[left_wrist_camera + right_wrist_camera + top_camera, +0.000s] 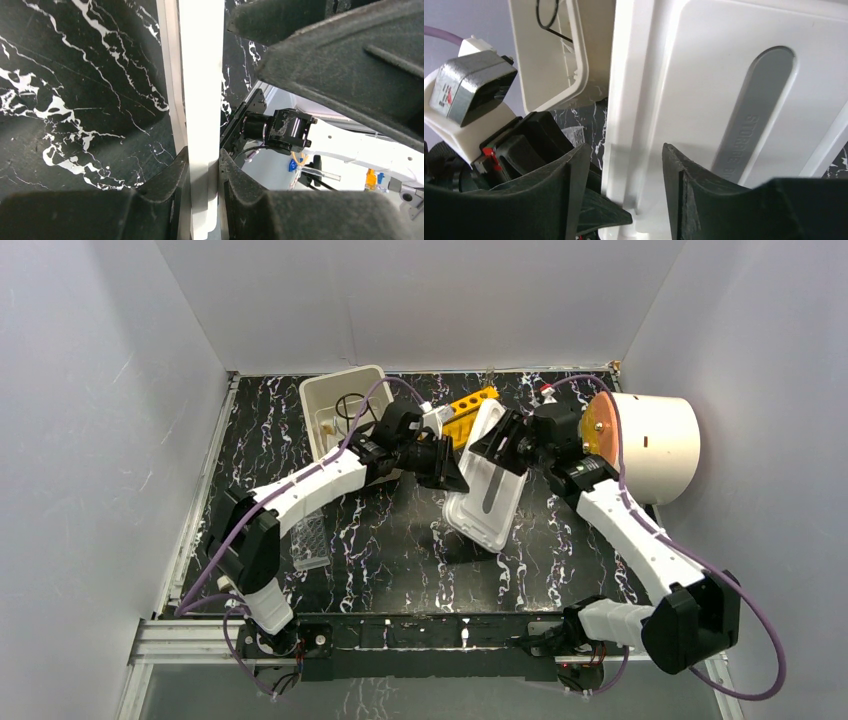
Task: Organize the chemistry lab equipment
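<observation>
Black wire ring (350, 408), smooth white lid (478, 518)

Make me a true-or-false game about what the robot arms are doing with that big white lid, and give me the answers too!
1. The left tool is pinching the edge of the white lid. True.
2. The right tool is squeezed tight on the lid. False: its fingers stand apart, one on each side of the lid's rim.
3. A black wire ring lies inside the white bin. True.
4. The lid lies flat on the table. False: it is tilted, propped up between the two tools.
5. The lid's handle is yellow. False: it is grey.
</observation>
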